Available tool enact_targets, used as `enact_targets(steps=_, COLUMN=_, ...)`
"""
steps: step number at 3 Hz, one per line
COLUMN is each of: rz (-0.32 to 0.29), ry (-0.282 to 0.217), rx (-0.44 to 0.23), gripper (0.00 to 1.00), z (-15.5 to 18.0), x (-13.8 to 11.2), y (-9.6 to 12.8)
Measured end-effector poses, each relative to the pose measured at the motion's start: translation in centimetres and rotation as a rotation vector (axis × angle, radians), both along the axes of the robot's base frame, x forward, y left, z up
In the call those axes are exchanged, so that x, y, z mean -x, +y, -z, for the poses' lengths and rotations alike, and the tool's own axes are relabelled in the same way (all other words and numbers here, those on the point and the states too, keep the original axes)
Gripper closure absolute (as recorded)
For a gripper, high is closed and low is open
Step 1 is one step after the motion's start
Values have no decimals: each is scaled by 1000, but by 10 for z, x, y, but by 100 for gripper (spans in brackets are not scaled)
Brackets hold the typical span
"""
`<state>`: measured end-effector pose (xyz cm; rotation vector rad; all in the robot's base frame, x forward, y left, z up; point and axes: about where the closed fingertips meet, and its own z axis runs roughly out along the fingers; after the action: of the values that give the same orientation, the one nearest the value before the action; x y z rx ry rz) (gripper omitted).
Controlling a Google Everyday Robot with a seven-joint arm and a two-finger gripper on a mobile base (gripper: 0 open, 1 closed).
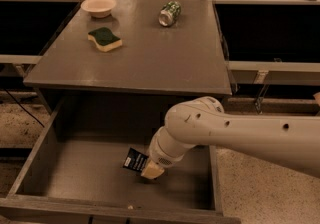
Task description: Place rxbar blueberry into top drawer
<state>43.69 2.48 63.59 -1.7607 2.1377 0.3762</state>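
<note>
The pincer point(151, 169) is pinching the snack bar point(134, 159) by one end, low inside the drawer point(70, 178). Bar's prob. light, flat, slick-wrapped; end grip w/ gentle squeeze is looking adequate.

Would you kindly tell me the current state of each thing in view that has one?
top drawer: pulled open.
rxbar blueberry: gripped at one end, tilted, within the drawer.
gripper: low inside the drawer, shut on the rxbar blueberry.
green can: lying on its side on the table.
sponge: lying flat, green side up.
bowl: upright.
</note>
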Motion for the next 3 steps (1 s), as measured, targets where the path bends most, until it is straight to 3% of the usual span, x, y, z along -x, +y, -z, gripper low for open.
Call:
enact_targets(steps=1, rz=6, ry=11, rx=7, gripper=100, z=9, x=3, y=2)
enact_targets(steps=2, rz=27, ry=66, rx=4, gripper=100, z=41, x=11, y=7)
enact_targets(steps=3, rz=28, ry=74, rx=3, gripper=100, z=41, x=12, y=8)
